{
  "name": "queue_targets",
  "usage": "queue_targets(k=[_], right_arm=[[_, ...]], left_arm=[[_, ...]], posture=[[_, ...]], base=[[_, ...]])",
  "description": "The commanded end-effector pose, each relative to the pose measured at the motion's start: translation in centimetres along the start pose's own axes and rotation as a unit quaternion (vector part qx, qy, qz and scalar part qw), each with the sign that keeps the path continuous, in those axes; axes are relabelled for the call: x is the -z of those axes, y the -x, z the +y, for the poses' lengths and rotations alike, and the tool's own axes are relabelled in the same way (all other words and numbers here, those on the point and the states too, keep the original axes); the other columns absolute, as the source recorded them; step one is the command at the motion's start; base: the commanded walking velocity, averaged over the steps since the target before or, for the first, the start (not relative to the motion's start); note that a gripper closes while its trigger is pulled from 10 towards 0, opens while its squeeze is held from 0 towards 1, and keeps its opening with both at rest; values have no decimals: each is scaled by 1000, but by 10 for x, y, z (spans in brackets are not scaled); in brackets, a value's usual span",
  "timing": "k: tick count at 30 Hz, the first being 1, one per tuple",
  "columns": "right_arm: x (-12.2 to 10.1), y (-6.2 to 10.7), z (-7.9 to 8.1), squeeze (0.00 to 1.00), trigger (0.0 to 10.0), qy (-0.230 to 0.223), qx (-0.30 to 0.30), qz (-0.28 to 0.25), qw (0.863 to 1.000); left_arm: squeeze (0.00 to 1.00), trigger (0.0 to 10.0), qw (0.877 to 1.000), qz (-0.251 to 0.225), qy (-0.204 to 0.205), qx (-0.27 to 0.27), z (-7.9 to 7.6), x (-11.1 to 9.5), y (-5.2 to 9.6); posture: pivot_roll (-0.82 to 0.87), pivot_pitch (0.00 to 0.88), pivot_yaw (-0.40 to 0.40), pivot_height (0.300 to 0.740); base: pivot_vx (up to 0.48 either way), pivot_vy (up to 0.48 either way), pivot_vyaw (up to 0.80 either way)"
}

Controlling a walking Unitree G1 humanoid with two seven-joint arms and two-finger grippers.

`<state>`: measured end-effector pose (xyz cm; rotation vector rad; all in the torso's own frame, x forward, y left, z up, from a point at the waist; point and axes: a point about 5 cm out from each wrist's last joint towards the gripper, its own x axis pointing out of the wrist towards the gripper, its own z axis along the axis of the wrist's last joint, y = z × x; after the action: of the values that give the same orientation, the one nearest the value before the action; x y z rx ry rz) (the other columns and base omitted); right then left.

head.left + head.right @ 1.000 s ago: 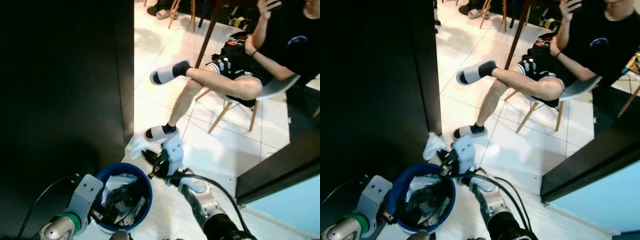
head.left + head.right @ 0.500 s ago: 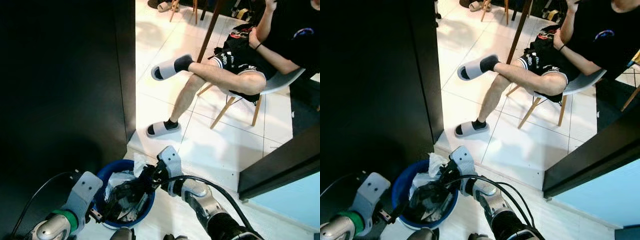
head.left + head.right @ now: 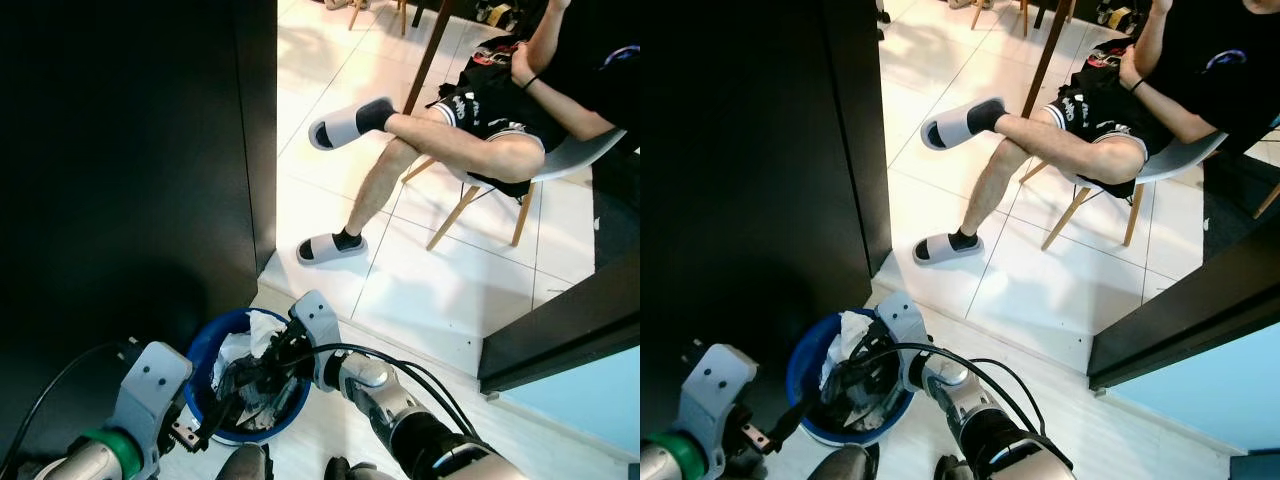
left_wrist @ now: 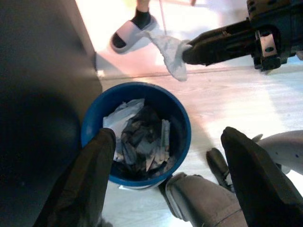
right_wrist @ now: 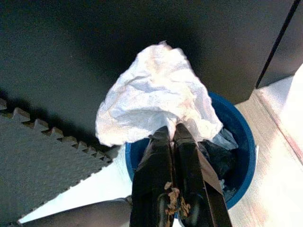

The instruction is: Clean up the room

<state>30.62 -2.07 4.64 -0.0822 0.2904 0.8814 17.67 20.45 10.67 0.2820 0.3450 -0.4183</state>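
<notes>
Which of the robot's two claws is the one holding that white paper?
The right gripper, shut on the crumpled white tissue above the blue bin. The left gripper hangs open, holding nothing.

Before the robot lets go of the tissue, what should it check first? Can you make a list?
1. Right pincer shut on the tissue: ok.
2. Tissue over the blue bin, not the floor: ok in the right wrist view; in the left wrist view it hangs near the rim, so cannot tell for sure.
3. Room left in the bin: cannot tell; it already holds dark and white trash.
4. Left pincer open and out of the drop path: ok.
5. Person's foot away from the bin: ok.
</notes>
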Motion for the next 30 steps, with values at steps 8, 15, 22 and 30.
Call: queue_targets(k=[8,15,22,30], right_arm=[[4,-11,22,1000,10000,-20,-38,22,999],[-1,-12,17,0,10000,-9,-24,16,1000],[1,5,-10,0,10000,-31,26,-17,999],[13,31,-32,0,10000,-34,91,-61,993]], left_arm=[[0,10000,999,27,7,-23,-5,7,18],[0,10000,999,34,9,-20,-8,7,20],[0,10000,999,32,1,-25,-3,7,0],[0,10000,999,18,-14,-42,0,2,-30]], posture=[[510,279,-37,735],[504,276,-33,735],[437,248,-25,735],[328,208,-27,735]], base=[[0,0,0],[0,0,0],[0,0,0],[0,0,0]])
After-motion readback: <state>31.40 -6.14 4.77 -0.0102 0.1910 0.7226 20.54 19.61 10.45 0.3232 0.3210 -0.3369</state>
